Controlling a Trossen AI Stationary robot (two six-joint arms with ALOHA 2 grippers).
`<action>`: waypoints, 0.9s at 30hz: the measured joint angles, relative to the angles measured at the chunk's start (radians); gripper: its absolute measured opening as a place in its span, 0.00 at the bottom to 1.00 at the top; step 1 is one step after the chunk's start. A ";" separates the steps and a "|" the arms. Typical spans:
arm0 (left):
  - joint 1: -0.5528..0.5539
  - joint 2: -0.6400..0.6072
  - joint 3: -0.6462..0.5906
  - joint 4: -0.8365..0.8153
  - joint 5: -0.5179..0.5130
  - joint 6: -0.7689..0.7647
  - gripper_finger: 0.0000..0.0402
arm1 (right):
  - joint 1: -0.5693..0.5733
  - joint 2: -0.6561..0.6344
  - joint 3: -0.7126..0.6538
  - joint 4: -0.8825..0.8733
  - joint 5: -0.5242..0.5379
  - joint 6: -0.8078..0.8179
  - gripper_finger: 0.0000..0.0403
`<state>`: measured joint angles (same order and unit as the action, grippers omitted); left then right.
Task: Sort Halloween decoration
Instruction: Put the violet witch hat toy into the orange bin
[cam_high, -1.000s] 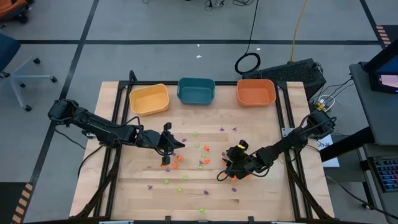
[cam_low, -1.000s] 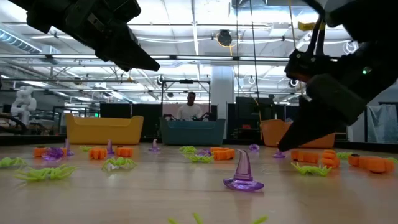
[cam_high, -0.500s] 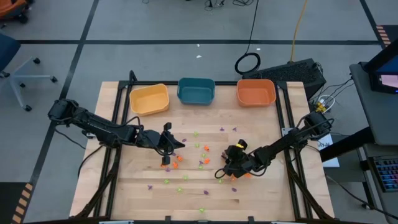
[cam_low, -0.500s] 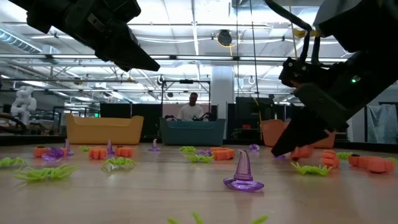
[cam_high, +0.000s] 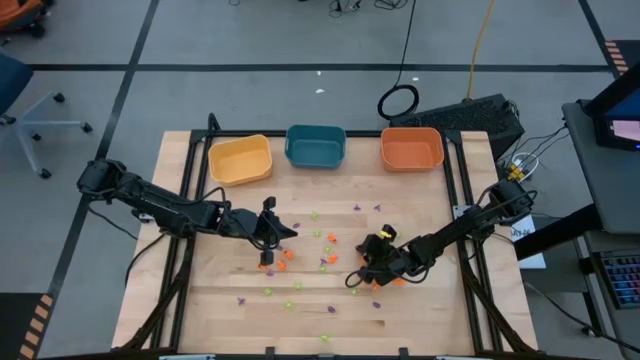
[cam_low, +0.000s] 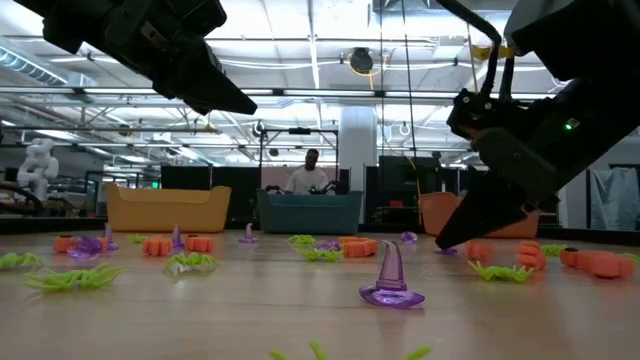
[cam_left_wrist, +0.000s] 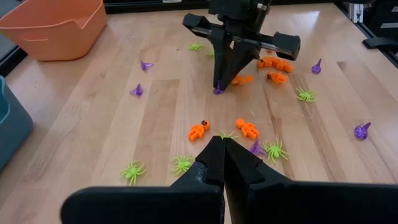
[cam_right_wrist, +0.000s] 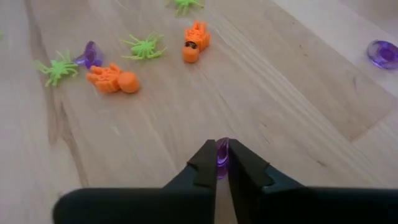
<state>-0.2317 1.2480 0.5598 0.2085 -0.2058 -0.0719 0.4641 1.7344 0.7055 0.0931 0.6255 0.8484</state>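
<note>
Tiny orange, light-green and purple Halloween decorations (cam_high: 322, 248) lie scattered over the middle of the wooden table (cam_high: 210, 300). My right gripper (cam_high: 353, 281) reaches down to the tabletop right of centre and is shut on a small purple trinket (cam_right_wrist: 222, 155). It also shows in the low view (cam_low: 445, 238) and, farther off, in the left wrist view (cam_left_wrist: 219, 86). My left gripper (cam_high: 291, 230) hangs shut above the trinkets left of centre, with nothing in it (cam_left_wrist: 222, 149). My right gripper pinches the purple trinket (cam_right_wrist: 222, 157) between its two fingertips. The fingers slant down from the table's right side. Only a sliver of purple shows between them. The trinket sits at the tabletop (cam_left_wrist: 219, 91); whether it still rests on the wood I cannot tell.
Yellow (cam_high: 240, 159), teal (cam_high: 316, 146) and orange (cam_high: 411, 149) bins stand in a row at the far edge. A purple witch hat (cam_low: 390, 280) stands upright near the low camera. Orange figures (cam_right_wrist: 113, 79) and green spiders (cam_right_wrist: 144, 45) lie just beyond my right gripper.
My right gripper has shut its fingers around the purple trinket at the tabletop, staying nearly in place. My left arm has kept still.
</note>
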 joint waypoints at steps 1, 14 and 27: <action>0.000 0.000 0.000 0.000 0.000 0.000 0.00 | 0.000 0.000 0.000 0.007 -0.001 -0.007 0.01; 0.000 0.000 0.000 0.000 0.000 0.000 0.00 | 0.008 -0.059 0.017 0.012 -0.003 -0.101 0.00; 0.000 0.000 0.000 0.001 0.000 0.000 0.00 | 0.029 -0.341 0.035 0.012 -0.051 -0.423 0.00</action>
<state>-0.2317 1.2480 0.5598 0.2092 -0.2058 -0.0719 0.4935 1.3930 0.7403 0.1055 0.5748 0.4255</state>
